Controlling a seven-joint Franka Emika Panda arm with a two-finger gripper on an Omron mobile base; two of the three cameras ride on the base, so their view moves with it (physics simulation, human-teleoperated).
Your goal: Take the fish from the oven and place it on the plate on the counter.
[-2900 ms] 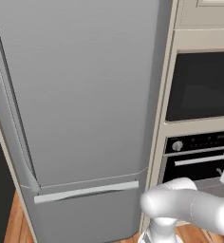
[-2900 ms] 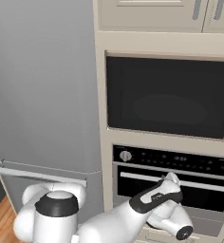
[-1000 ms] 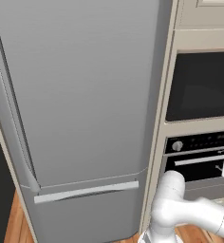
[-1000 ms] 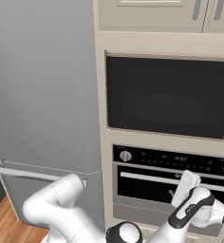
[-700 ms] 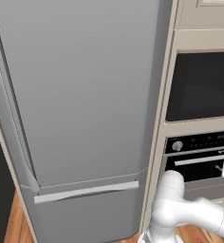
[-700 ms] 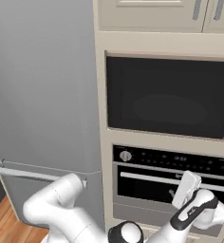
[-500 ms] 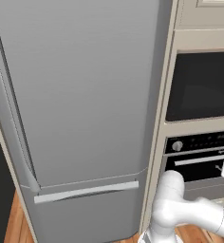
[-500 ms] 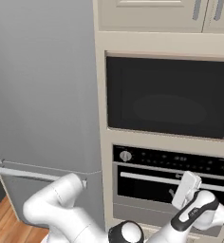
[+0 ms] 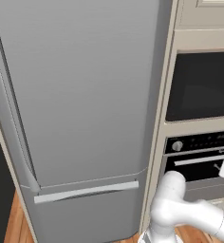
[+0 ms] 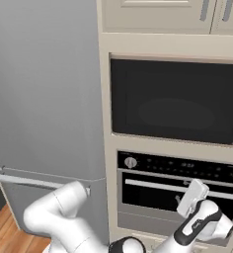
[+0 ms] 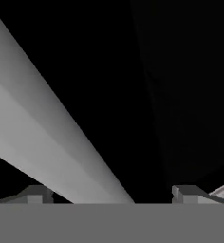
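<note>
Gripper (image 11: 109, 197) stands wide open with nothing in it, the oven's handle (image 11: 47, 137) crossing slantwise between its fingertips, so we judge we should square up, close firmly and pull the oven (image 10: 180, 195) door down; we cannot see the fish.

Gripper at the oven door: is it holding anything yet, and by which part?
Nothing is held. The gripper is open at the oven, its fingers either side of the silver bar handle, not closed on it.
</note>
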